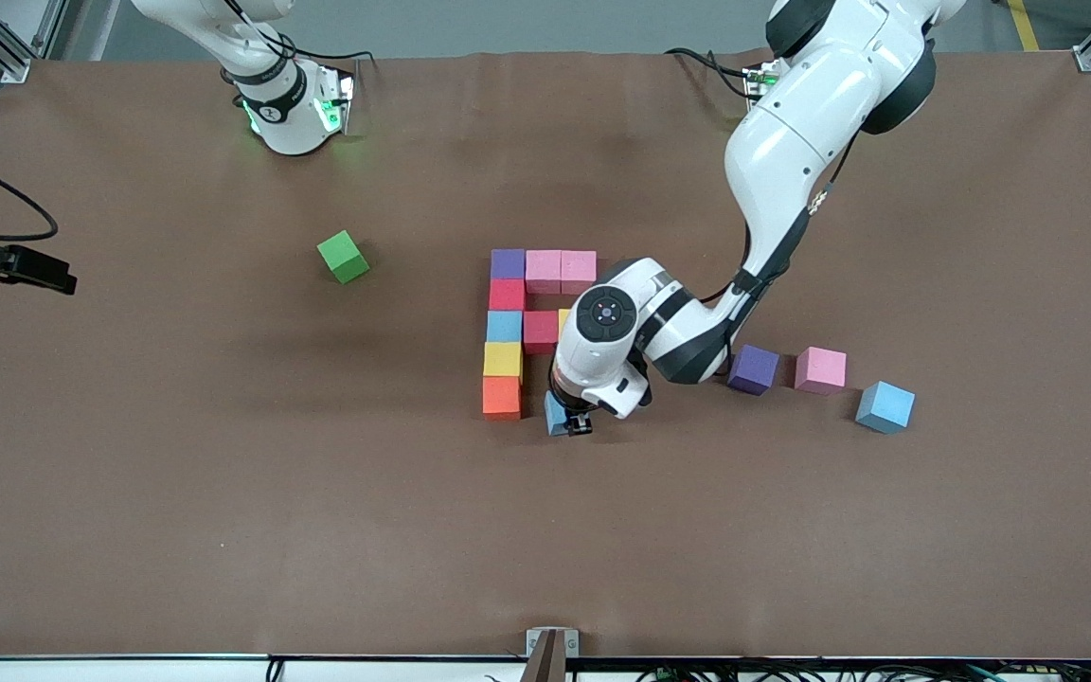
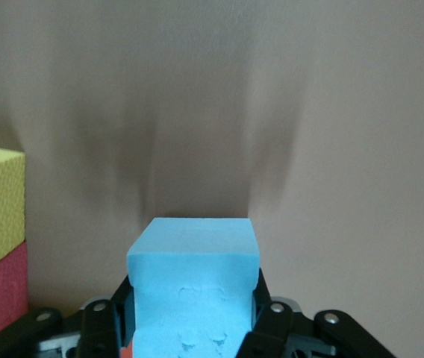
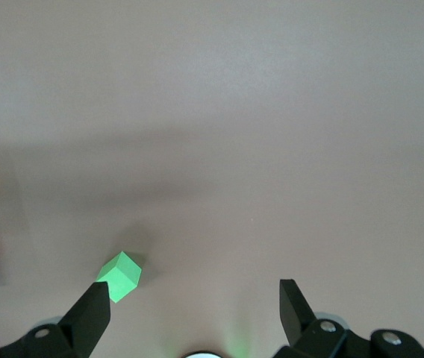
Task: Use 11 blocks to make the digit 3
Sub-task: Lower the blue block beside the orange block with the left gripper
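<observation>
**Listener:** Where did the left arm stand?

**Operator:** I had the left gripper (image 1: 576,423) clenched on a blue block (image 2: 194,287), low beside the orange block (image 1: 502,397) that ended the column nearest the front camera. I judged it was starting the last bar of the digit 3 (image 1: 527,322), near the middle of the table (image 1: 223,530).

**Listener:** And the other arm?

**Operator:** The right gripper (image 3: 195,306) waited with fingers spread and empty, high over the table's left edge, well to the left of a green cube (image 1: 343,257).

**Listener:** Any containers?

**Operator:** None. Spare purple (image 1: 754,369), pink (image 1: 820,369) and blue (image 1: 885,407) blocks sat loose toward the left arm's end.
</observation>
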You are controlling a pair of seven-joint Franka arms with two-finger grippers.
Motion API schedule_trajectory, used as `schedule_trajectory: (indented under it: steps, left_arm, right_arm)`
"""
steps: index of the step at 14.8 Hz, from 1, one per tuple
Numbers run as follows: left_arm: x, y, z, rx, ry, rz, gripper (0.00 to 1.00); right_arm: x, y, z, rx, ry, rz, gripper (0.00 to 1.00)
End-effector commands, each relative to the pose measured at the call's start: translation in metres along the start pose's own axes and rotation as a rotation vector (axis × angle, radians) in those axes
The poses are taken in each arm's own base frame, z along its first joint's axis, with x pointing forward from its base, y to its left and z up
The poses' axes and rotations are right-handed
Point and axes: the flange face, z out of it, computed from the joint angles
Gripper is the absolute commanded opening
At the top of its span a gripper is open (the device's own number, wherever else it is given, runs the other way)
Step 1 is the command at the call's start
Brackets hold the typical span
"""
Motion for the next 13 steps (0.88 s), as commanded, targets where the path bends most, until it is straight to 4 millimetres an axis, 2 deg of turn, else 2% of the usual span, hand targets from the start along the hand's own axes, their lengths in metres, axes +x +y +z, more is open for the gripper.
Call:
schedule_trajectory:
  steps: [1, 6, 8, 13]
  left_arm:
    - [-0.015, -0.008, 0.000, -0.003, -0.016, 0.004, 0.47]
    - [-0.020, -0.019, 0.011, 0.012, -0.009, 0.017, 0.47]
    - [-0.025, -0.024, 0.013, 0.008, -0.019, 0.025, 0.48]
    - [-0.028, -0.025, 0.019, -0.010, -0.048, 0.030, 0.48]
  right_arm:
    - [-0.018, 0.006, -0.001, 0.023, 0.000, -0.007, 1.00]
    - [-0.039, 0.015, -0.007, 0.085, 0.002, 0.007, 1.00]
    - [-0.046, 0.011, -0.012, 0.087, 0.011, -0.002, 1.00]
    - [-0.053, 0.010, -0.023, 0.087, 0.036, -0.013, 1.00]
